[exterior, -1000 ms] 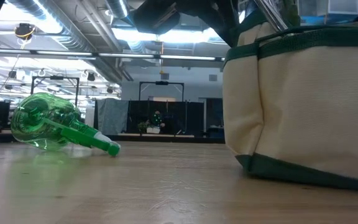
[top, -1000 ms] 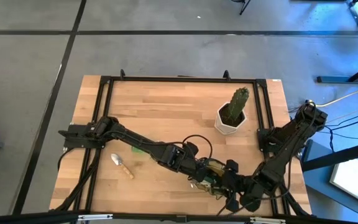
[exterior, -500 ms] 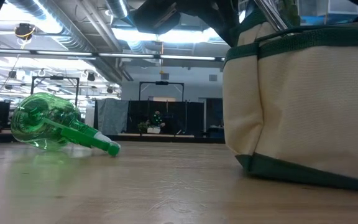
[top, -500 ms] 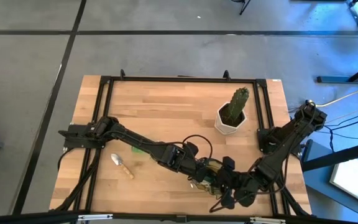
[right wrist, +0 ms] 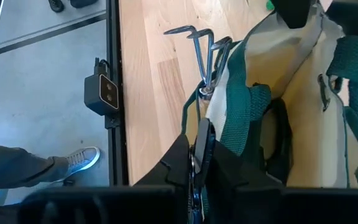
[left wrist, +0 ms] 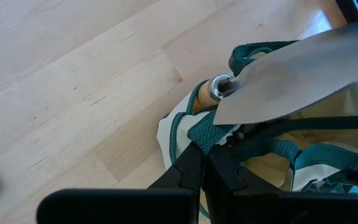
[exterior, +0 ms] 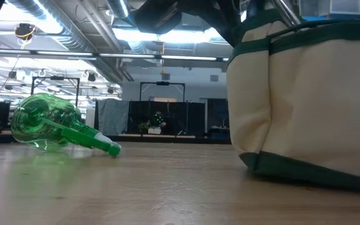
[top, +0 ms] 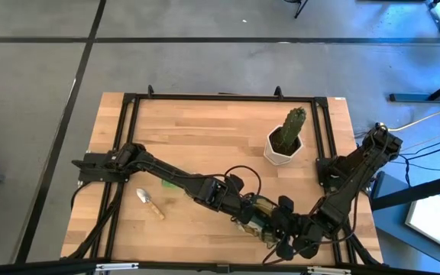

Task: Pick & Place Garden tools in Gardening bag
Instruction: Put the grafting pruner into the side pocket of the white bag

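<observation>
The left arm reaches from the left side of the table across to the bag near the front edge. It lies low and long over the wood. The right arm comes from the right side, bends down and meets the bag from the other side. Both arms end at the same spot.

The gardening bag sits near the front edge of the table, a little right of the middle. In the high view it is mostly hidden under the two grippers. The rest of the table has lots of bare wood. The cactus in its white pot stands well apart, nearer the back right. A trowel lies on the wood to the left of the bag, near the left arm. The green spray bottle lies on its side, away from the bag.

The left gripper has its fingers pressed together on the green trim at the bag's rim. A silver trowel blade sticks out of the bag just beside it.

The right gripper has its fingers close together on a green strap of the bag. A small metal rake stands in a pocket beside it. A person's shoe shows on the floor past the table edge.
</observation>
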Controlling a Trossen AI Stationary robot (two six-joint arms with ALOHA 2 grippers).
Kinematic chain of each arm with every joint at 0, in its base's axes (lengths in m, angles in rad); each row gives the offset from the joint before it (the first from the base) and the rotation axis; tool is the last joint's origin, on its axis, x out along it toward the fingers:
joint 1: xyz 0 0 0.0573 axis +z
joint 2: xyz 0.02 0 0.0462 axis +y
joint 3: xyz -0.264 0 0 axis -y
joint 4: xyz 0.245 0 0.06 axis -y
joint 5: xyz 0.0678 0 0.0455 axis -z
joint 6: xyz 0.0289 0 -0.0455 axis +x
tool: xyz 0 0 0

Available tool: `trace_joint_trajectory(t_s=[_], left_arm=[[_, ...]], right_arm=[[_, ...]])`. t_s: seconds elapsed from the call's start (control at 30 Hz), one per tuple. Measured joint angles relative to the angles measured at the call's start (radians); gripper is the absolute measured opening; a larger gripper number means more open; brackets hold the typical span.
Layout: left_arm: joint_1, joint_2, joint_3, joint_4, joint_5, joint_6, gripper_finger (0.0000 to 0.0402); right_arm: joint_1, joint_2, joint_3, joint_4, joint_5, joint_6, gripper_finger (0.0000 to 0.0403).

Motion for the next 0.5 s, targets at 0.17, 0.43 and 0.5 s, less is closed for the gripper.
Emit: trace_joint_trajectory(t_s=[0.17,0.43,0.5], left_arm=[[0.001,0.0,0.0,-0.001,-0.003,-0.011,0.0001],[0.007,0.0,0.0,-0.002,-0.007,-0.023,0.0001],[0.008,0.0,0.0,-0.002,-0.004,-0.026,0.0001]], right_arm=[[0.011,0.0,0.0,-0.013,0.012,-0.001,0.0028],[0.033,0.012,-0.018,-0.04,0.127,0.017,0.0028],[0.033,0.027,-0.028,-0.038,0.138,0.053,0.0028]])
